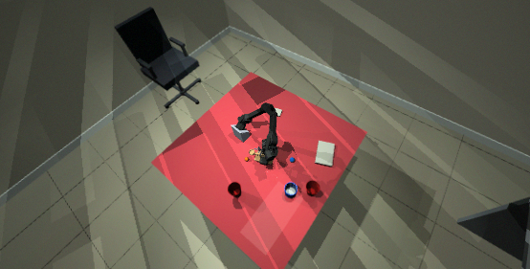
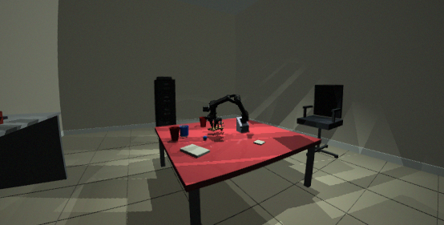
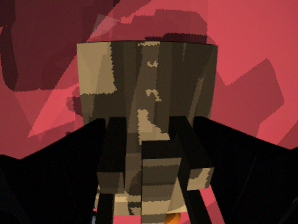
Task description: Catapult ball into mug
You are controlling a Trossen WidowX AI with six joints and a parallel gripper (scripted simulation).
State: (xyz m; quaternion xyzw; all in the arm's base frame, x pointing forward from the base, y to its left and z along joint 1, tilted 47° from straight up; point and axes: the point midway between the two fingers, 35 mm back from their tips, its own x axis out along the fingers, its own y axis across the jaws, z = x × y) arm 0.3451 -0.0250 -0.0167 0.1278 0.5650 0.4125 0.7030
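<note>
The tan wooden catapult (image 1: pixel 253 152) (image 2: pixel 216 129) (image 3: pixel 150 75) is under the arm, its broad board filling the middle of the wrist view. My gripper (image 1: pixel 264 158) (image 2: pixel 215 125) (image 3: pixel 149 125) points down and is shut on the catapult, one black finger on each side of its body. I cannot tell whether the catapult touches the table. An orange ball (image 1: pixel 247 159) (image 3: pixel 172 218) is close beside the catapult's end; its contact with the catapult is unclear. A blue ball (image 1: pixel 292 160) (image 2: pixel 204 138) lies apart. The blue mug (image 1: pixel 291 190) (image 2: pixel 183 130) stands upright with a pale inside.
One red mug (image 1: pixel 313 189) (image 2: pixel 174 134) stands close beside the blue mug. Another red mug (image 1: pixel 234 190) (image 2: pixel 203 122) stands farther away. An open book (image 1: pixel 325 153) (image 2: pixel 195 150), a small pale item (image 1: pixel 278 112) (image 2: pixel 259 142) and a grey slanted block (image 1: pixel 240 134) (image 2: pixel 242 126) are on the red table.
</note>
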